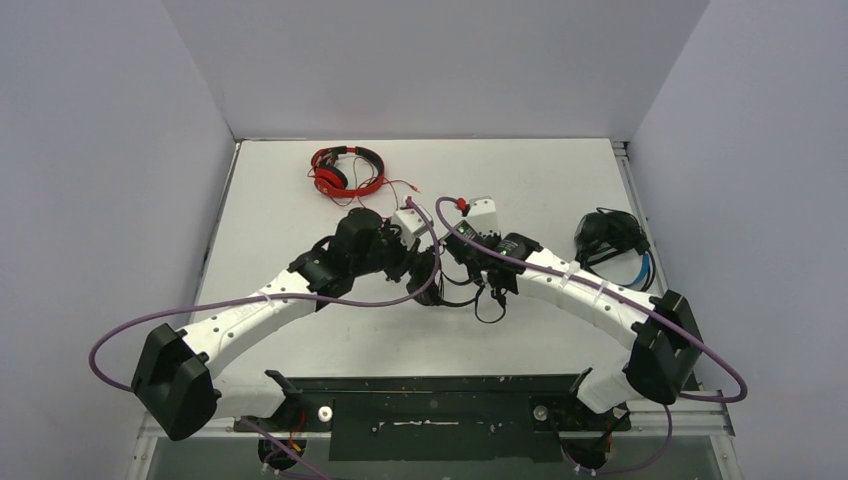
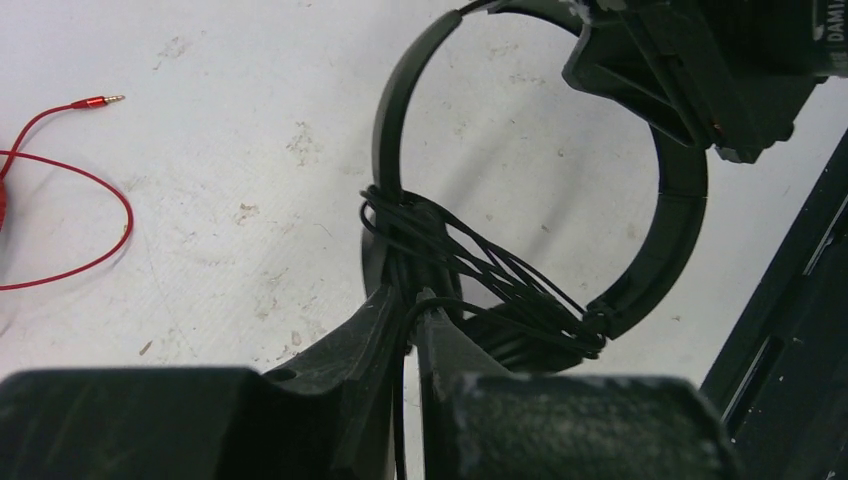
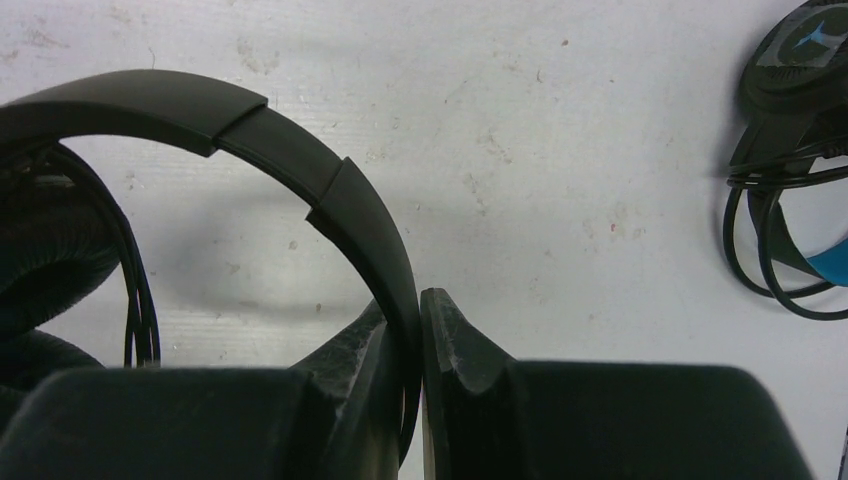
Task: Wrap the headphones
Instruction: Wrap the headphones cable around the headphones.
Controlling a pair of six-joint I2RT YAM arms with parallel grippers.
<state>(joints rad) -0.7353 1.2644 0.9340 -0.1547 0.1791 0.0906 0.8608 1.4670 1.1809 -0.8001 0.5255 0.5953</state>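
- right gripper [image 3: 418,300]: jaws pressed together on the headband of the black headphones [image 3: 280,130], which runs edge-on between the fingers.
- left gripper [image 2: 408,305]: almost closed, pinching the black cable [image 2: 480,275] right beside its windings, several turns strung across the band's two lower ends.
- black headphones sit mid-table [image 1: 520,180] between both grippers. The band arcs away from the left fingers toward the right gripper. From above the arms hide most of it.
- red headphones [image 1: 345,170]: far side, left of centre, apart from the left arm. Red cord [image 2: 110,200] lies loose with its plug free.
- blue-band headphones [image 1: 610,240]: right edge, well apart, cable looped around them.
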